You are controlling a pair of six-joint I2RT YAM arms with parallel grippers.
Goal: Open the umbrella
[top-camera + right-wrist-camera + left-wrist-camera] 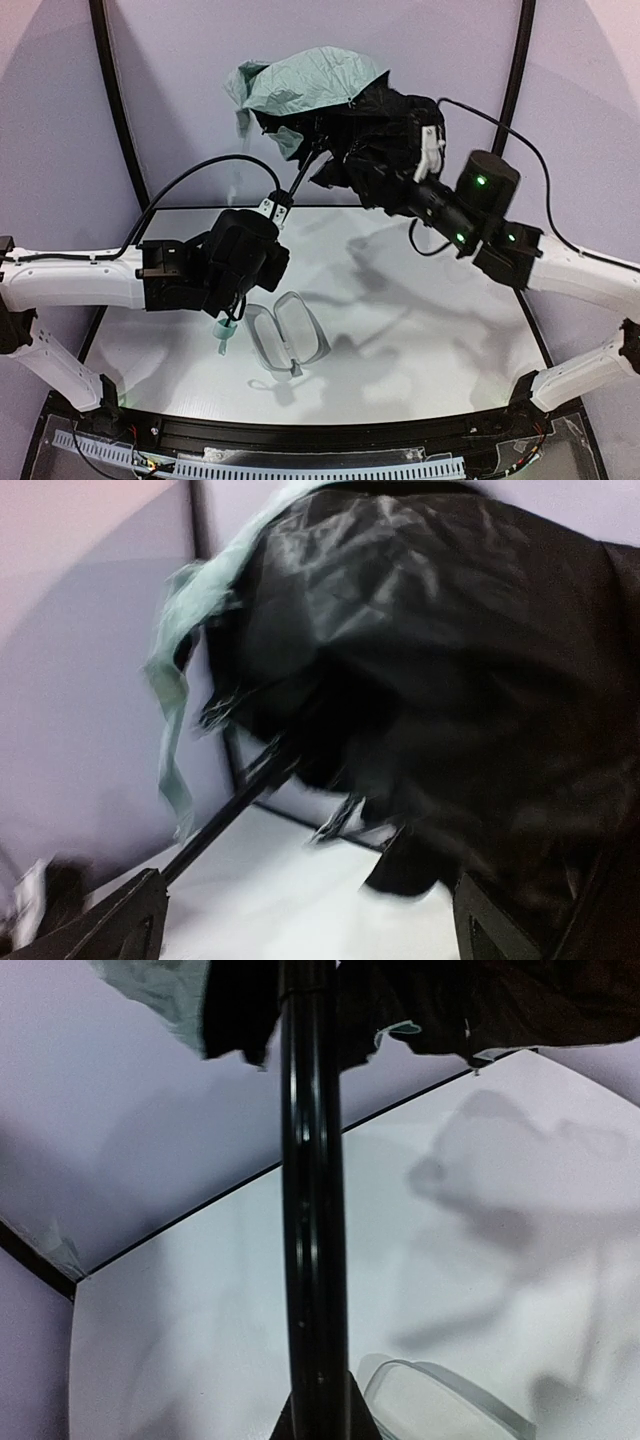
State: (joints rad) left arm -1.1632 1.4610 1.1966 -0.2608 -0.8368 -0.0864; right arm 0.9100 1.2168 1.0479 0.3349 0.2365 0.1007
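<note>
The umbrella (318, 82) is held up over the back of the table, partly spread, with mint fabric on top and crumpled black lining (392, 140) bulging to the right. My left gripper (275, 208) is shut on its thin black shaft (313, 1210), which rises straight out of the jaws (318, 1415). The mint handle (225, 332) hangs below the left wrist. My right gripper (427, 158) is open at the lining's right side. In the right wrist view the gripper (308, 890) has wide-apart fingers, with the black lining (440, 660) hanging over the right finger (500, 920).
A pale oval hard case (290, 335) lies open on the white table (420, 330) just right of the left wrist, and shows again as the case (440, 1405) in the left wrist view. Lilac walls and black frame posts (112, 100) close the back.
</note>
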